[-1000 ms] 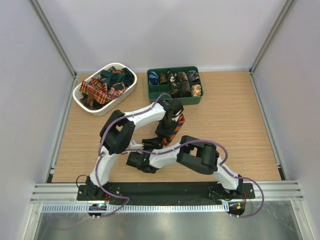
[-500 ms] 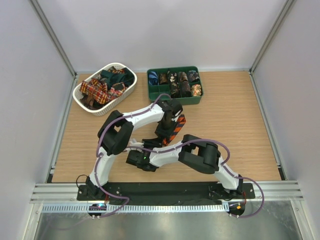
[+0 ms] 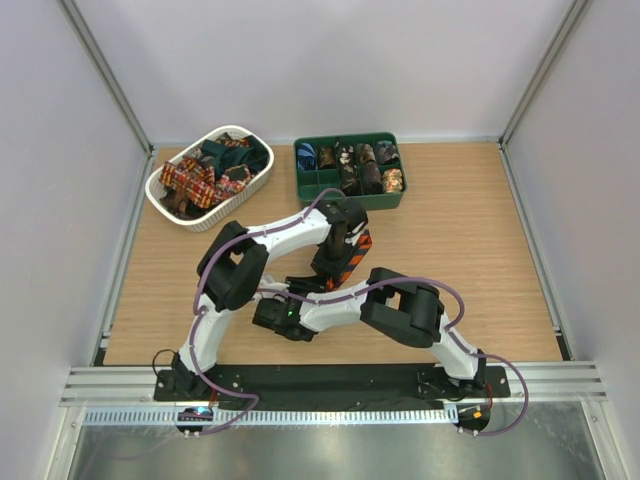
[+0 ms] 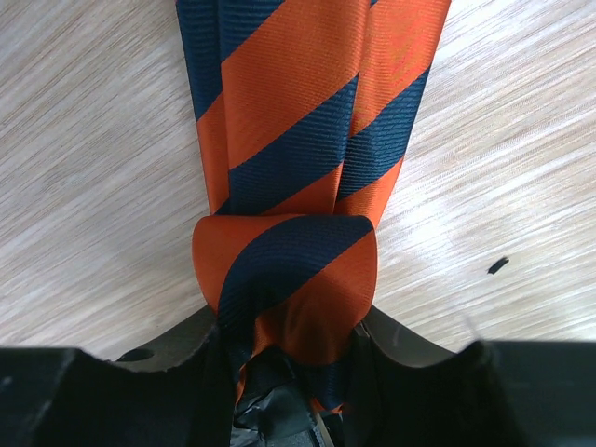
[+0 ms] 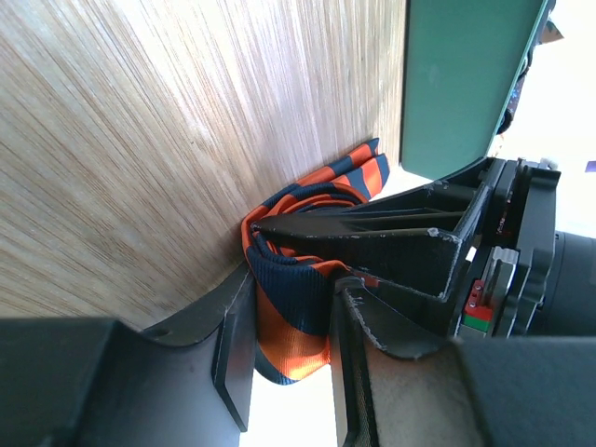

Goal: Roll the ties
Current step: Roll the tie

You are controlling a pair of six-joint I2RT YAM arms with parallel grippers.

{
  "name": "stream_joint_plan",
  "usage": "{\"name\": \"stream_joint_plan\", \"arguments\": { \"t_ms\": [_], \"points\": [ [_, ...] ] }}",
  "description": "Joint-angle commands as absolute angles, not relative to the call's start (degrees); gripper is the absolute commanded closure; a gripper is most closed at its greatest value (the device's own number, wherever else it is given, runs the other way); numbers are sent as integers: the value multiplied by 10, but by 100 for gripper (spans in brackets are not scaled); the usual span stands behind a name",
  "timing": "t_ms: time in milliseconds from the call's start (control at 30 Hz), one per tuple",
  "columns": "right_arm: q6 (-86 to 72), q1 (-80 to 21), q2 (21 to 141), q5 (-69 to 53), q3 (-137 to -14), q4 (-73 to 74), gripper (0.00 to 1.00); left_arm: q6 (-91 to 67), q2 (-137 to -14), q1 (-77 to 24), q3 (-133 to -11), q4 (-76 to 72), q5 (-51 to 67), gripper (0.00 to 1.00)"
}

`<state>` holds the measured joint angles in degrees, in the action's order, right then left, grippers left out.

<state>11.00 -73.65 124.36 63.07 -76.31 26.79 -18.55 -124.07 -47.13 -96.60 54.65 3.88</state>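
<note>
The orange-and-dark-blue striped tie [image 4: 307,112] lies flat on the wooden table, and its near end is wound into a roll [image 4: 284,279]. My left gripper [image 4: 284,349] is shut on that roll, with one finger on each side. My right gripper [image 5: 289,326] is also shut on the roll [image 5: 293,307], from the side, right against the left gripper's fingers [image 5: 391,251]. In the top view both grippers meet mid-table, the left [image 3: 333,268] and the right [image 3: 312,288], and only a short stretch of the tie [image 3: 361,243] shows.
A white oval basket [image 3: 200,218] at the back left holds several loose ties [image 3: 195,180]. A green compartment tray [image 3: 350,204] behind the grippers holds rolled ties [image 3: 365,165], and its wall [image 5: 466,84] is close by in the right wrist view. Walls enclose the table.
The left wrist and the right elbow have shifted slightly. Both grippers stay on the roll at the same spot, and the right one has closed further.
</note>
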Motion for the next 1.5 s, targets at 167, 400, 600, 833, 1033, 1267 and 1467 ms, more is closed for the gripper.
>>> {"name": "stream_joint_plan", "arguments": {
  "t_ms": [167,400,600,833,1033,1267,1467],
  "points": [
    [80,-732,1248,613,-779,294,69,-169,-1265,-475,-950,584,83,73],
    [83,-733,1269,646,-768,293,39,-160,-1270,-475,-969,637,88,84],
    [79,-730,1281,648,-763,294,31,-156,-1259,-475,-992,682,99,87],
    [67,-722,1293,652,-764,302,31,-153,-1246,-482,-985,704,126,88],
    [58,-720,1299,654,-769,314,48,-156,-1246,-483,-981,708,133,89],
    [37,-720,1299,654,-781,333,92,-155,-1246,-484,-977,705,106,77],
    [23,-722,1271,622,-781,341,99,-155,-1236,-483,-979,672,80,59]
  ]
}}
